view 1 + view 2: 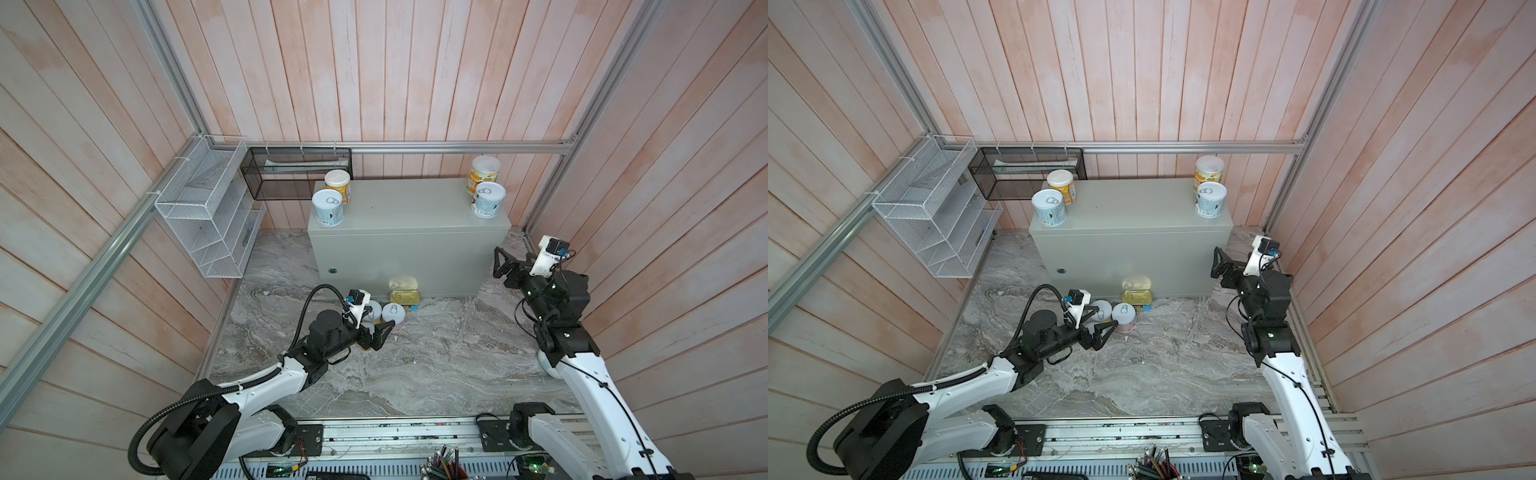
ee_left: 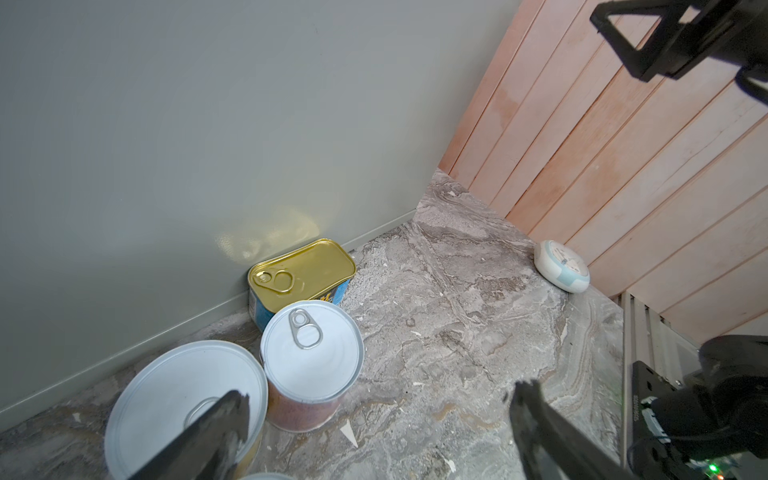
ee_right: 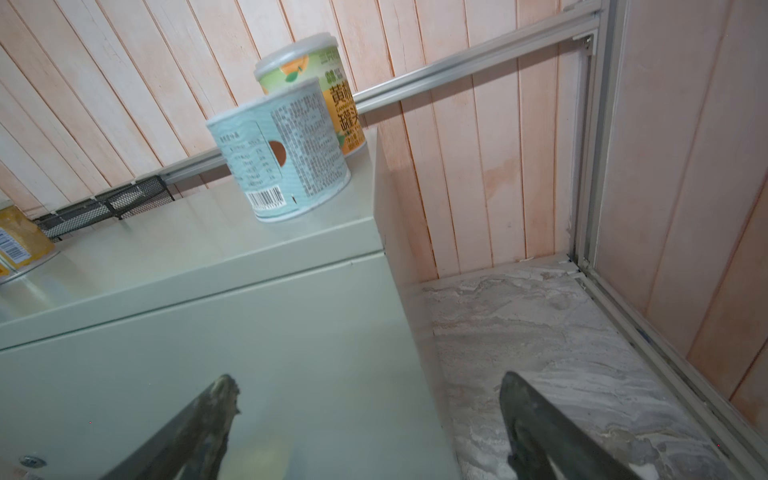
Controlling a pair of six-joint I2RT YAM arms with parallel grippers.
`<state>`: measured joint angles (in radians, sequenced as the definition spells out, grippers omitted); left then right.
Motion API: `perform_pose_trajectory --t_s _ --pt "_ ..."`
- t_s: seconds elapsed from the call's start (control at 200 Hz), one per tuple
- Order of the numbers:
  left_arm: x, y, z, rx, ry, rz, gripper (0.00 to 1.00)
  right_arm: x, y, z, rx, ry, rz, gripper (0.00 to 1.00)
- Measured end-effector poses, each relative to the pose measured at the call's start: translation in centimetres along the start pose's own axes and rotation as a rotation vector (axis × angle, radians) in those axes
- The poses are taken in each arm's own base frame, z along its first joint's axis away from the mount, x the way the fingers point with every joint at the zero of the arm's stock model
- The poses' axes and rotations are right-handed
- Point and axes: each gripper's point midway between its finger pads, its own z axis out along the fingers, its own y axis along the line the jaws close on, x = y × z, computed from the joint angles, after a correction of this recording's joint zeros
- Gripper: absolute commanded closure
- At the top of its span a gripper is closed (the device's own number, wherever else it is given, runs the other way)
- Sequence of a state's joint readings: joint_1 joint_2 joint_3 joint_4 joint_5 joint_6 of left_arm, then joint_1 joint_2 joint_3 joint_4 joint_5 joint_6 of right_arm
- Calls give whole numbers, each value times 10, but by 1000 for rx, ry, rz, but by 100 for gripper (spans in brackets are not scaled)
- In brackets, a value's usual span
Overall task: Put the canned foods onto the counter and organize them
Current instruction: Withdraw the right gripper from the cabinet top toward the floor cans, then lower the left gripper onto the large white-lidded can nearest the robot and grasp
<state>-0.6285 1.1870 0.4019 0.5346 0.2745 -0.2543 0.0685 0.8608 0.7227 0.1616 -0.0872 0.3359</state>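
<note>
Left gripper (image 2: 380, 392), jaws apart, hovers beside the pink-labelled can (image 2: 311, 353): a pickup seems in hand. Right gripper (image 3: 368, 380) gapes empty. Next, straddle the can and close.

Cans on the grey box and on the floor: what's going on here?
Two arms are putting cans from the marble floor onto the grey box. Four stand on it: a left pair and a right pair. The left arm, jaws open and empty, hangs by those on the floor: a pink can, a second round can and a gold tin against the box front. The right arm, jaws open and empty, is beside the box's right end.
</note>
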Motion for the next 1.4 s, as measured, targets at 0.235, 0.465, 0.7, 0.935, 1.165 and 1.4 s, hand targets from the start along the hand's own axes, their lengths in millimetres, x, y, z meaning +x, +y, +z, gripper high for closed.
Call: perform_pose_trajectory --t_s 0.235,0.465,0.7,0.935,1.165,1.4 --pt "6 17 3 -85 10 -49 0 57 -5 -9 -58 72 38 3" --pt "18 26 -1 -147 56 -141 0 92 -2 -4 -123 140 65 3" --pt "15 36 -17 -255 102 -208 0 110 23 2 -201 190 15 3" --pt "33 40 -20 -327 234 -276 0 139 75 -4 -308 252 -147 3" --pt "79 44 -16 -396 427 -301 0 149 97 -9 -363 263 -188 3" --pt "90 45 -8 -445 499 -271 0 157 105 -6 -385 274 -191 3"
